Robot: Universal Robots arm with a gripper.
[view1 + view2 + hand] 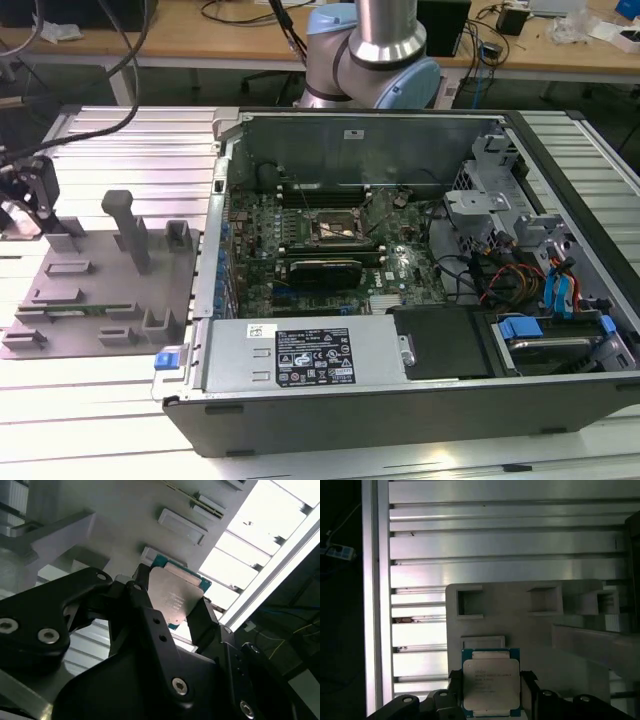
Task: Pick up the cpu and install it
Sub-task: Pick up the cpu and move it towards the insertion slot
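The cpu (491, 684), a small square chip with a pale silver top and a green-blue rim, sits between my gripper's (491, 692) two black fingers (205, 622), which are shut on its opposite edges. In the second wrist view the cpu (176, 597) appears tilted, held above the grey fixture plate (535, 640). In the exterior view my gripper (30, 195) hangs at the far left, over the fixture plate (95, 300). The dark square socket (335, 230) with its metal frame lies on the motherboard inside the open computer case, well to the exterior view's right of the gripper.
Grey posts (125, 228) and slots rise from the fixture plate. The case wall (215, 240) stands between plate and motherboard. Inside are a long black card (325, 270), a power supply (300, 355), and cables and drive bays (540, 280). The arm's base (370, 50) stands behind the case.
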